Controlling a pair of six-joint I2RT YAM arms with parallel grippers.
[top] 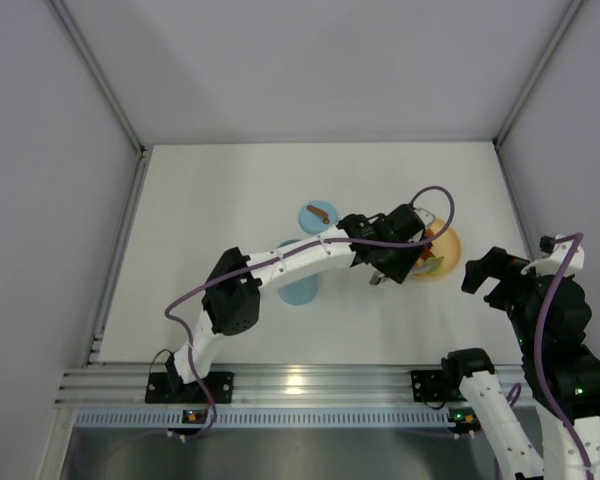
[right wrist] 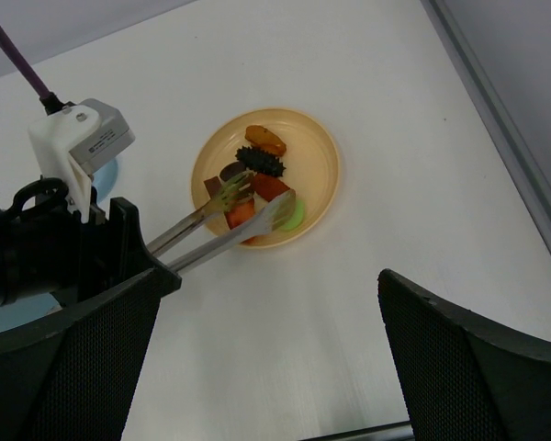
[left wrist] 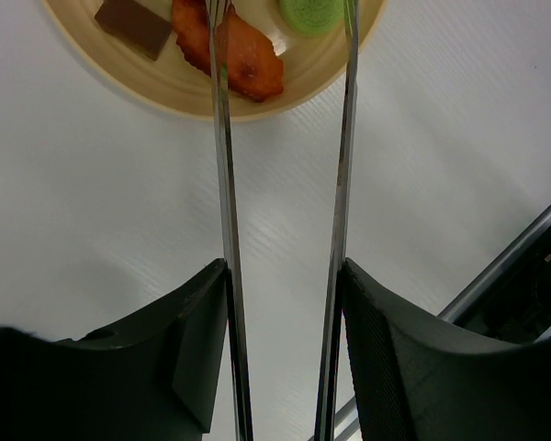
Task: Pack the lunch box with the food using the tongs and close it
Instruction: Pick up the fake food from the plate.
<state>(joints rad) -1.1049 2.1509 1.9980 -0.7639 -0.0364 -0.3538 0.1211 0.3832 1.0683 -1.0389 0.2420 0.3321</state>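
Note:
My left gripper [left wrist: 285,349] is shut on the tongs [left wrist: 222,165], with one slim silvery arm against each finger. The tongs [right wrist: 216,230] reach out over the orange-yellow plate [right wrist: 326,170], their tips spread on either side of an orange piece [right wrist: 241,213]. The food on the plate includes a brown piece [left wrist: 133,23], a green round one [left wrist: 310,11] and a dark spiky one [right wrist: 260,162]. The light blue lunch box [top: 298,290] stands under my left arm, half hidden by it. Its lid [top: 318,214] lies behind it. My right gripper [top: 490,283] hangs open and empty to the right of the plate.
The plate [top: 442,262] sits at the right of the white table, between my two grippers. Grey walls close in the table at the back and on both sides. A metal rail [top: 300,385] runs along the near edge.

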